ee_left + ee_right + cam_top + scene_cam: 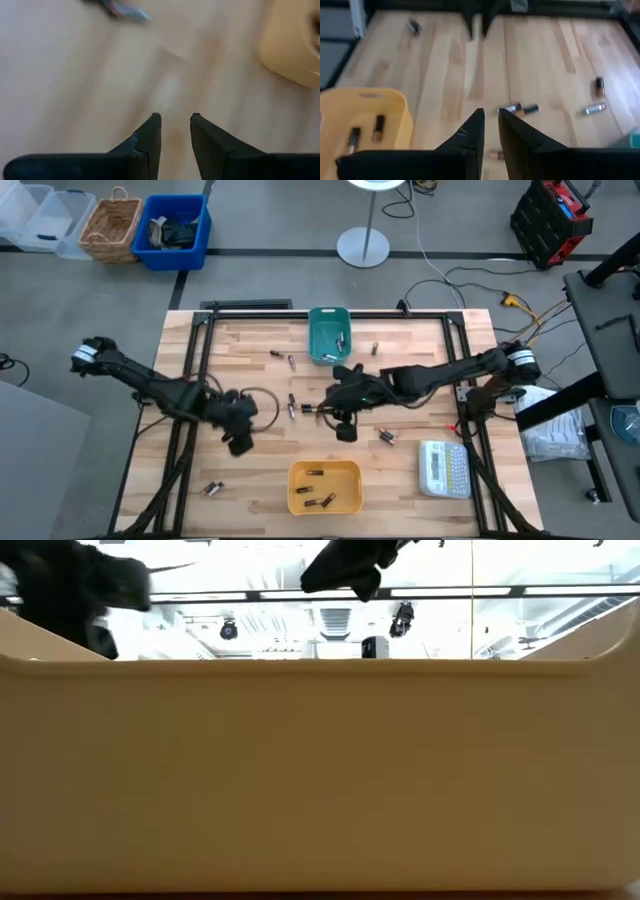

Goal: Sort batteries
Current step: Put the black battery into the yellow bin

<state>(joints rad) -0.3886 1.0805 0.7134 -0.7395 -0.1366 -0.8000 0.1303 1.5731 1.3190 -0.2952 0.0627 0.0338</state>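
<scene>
Nearest the table's front edge, the yellow bin [324, 487] held a few batteries [317, 472], and more lay loose across the wooden table [420, 340], with others in the green bin [328, 334] at the far edge. Both grippers hung mid-table with fingers slightly parted and holding nothing: the left gripper [240, 442] and, just beside a loose pair, the right gripper [345, 430]. This looked like a between-picks step, so the next move called for lowering onto one cell; no writing was legible.

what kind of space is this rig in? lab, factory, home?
Most likely a robotics lab or workshop. A wooden table stands on a grey floor with loose cables trailing across it, storage bins sit behind, and a red-and-black organizer case is nearby.
</scene>
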